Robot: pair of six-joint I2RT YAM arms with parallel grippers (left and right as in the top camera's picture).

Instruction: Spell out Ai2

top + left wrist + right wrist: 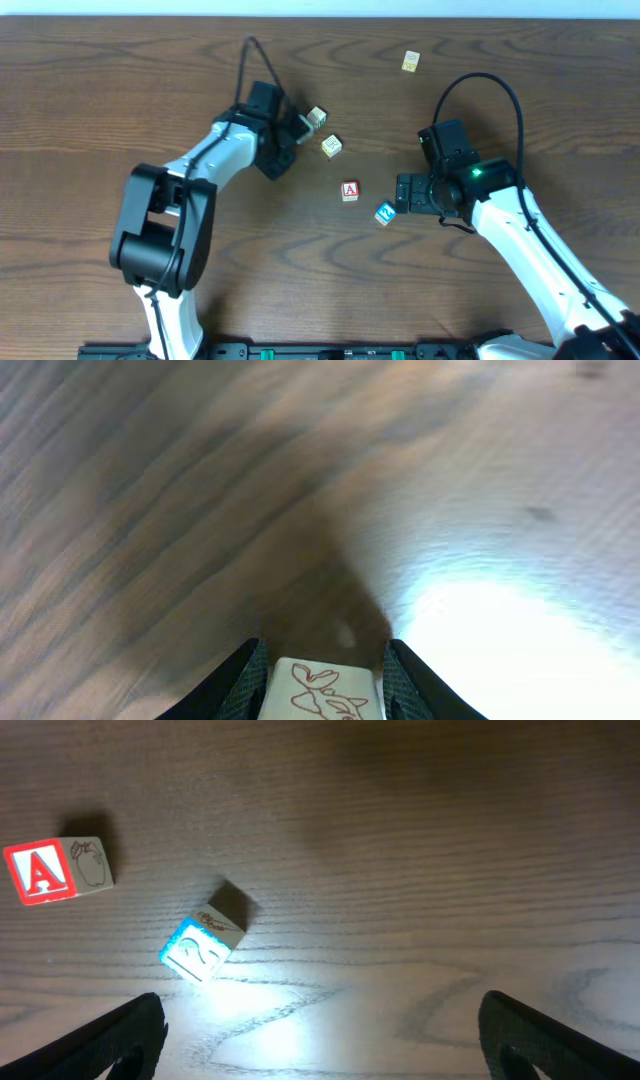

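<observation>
The red "A" block lies mid-table and also shows in the right wrist view. The blue "2" block lies just right of it, tilted, also in the right wrist view. My right gripper is open and empty right beside the "2" block; its fingers frame the right wrist view. My left gripper is shut on a pale block with a red fish drawing, held low at the table. Two other pale blocks lie just right of it.
A further pale block lies alone at the far right back of the wooden table. The right arm's black cable loops over the table behind it.
</observation>
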